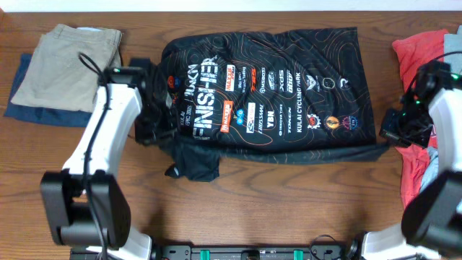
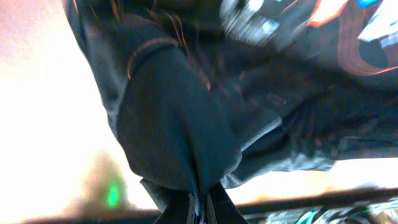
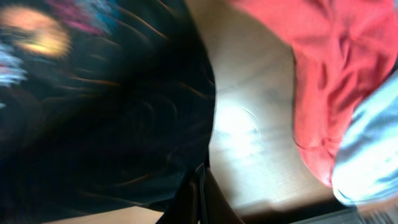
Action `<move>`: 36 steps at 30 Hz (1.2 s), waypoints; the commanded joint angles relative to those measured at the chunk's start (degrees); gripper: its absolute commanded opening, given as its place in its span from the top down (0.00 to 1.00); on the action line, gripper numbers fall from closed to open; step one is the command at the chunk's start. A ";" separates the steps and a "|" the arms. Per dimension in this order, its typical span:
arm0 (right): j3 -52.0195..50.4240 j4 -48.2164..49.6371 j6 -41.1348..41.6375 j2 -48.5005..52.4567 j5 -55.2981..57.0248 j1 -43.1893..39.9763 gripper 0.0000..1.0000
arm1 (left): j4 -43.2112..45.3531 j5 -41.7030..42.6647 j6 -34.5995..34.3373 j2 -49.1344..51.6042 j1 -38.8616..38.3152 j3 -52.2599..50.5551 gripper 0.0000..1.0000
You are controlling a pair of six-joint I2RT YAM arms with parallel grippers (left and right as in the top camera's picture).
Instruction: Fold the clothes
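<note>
One black short-sleeved fabric jersey (image 1: 289,87) with orange contour lines lies spread on one brown wooden table (image 1: 289,209), the left gripper (image 2: 200,208) clamped on its bunched sleeve end and the right gripper (image 3: 200,186) clamped on its opposite corner, with one folded khaki garment (image 1: 68,65) beyond the first end and one red cloth (image 1: 426,50) beyond the other.

left arm (image 1: 108,126): white links, black joints, thin black cable (image 1: 92,66) looping at upper left
right arm (image 1: 442,108): white shell, black wrist, green light (image 1: 417,101)
left fingers (image 2: 221,208): dark, narrow

Robot lab setup, wooden table (image 1: 289,206), two mounted arms (image 1: 108,130), clothing piles (image 1: 68,68)
</note>
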 commanded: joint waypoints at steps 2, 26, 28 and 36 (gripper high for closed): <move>5.31 2.23 -2.89 -10.54 -7.89 -0.48 0.99 | 0.90 0.09 1.25 -7.52 -0.02 10.08 0.94; 26.29 15.76 -2.93 -36.57 1.03 -4.24 0.99 | 26.16 -11.96 -0.37 -43.34 -0.02 20.55 0.94; 26.27 16.52 -2.71 -35.50 0.79 -4.22 0.99 | 27.85 -11.93 -0.37 -42.18 -0.02 20.52 0.94; 26.27 16.41 -2.60 -25.83 -4.83 -4.17 0.99 | 27.98 -10.80 -0.33 -28.09 -0.02 20.52 0.94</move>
